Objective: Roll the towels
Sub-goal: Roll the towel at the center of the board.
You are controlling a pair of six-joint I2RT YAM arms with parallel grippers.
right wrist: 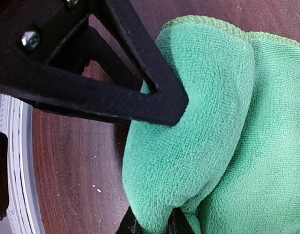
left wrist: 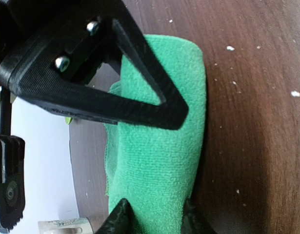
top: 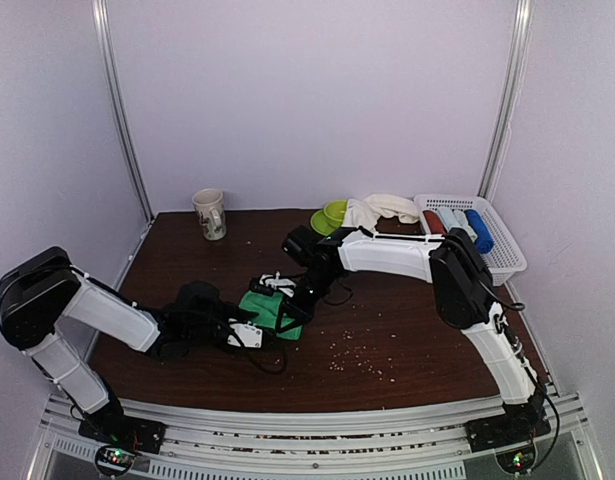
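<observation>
The green towel [top: 267,308] lies folded on the dark table between both arms. My left gripper [top: 249,335] reaches it from the left. In the left wrist view its fingertips [left wrist: 121,218] press on either side of the green towel, so the left gripper [left wrist: 157,219] is shut on it. My right gripper [top: 292,318] comes from the right, and in its own view the right gripper [right wrist: 152,226] is shut on a bulging fold of the green towel [right wrist: 228,122]. The cream-white towel [top: 382,208] lies crumpled at the back.
A white basket [top: 502,262] at the back right holds red, pale blue and dark blue rolls. A green bowl [top: 332,215] sits beside the cream towel. A mug [top: 210,213] stands at the back left. Pale crumbs [top: 362,360] dot the table in front of the right arm.
</observation>
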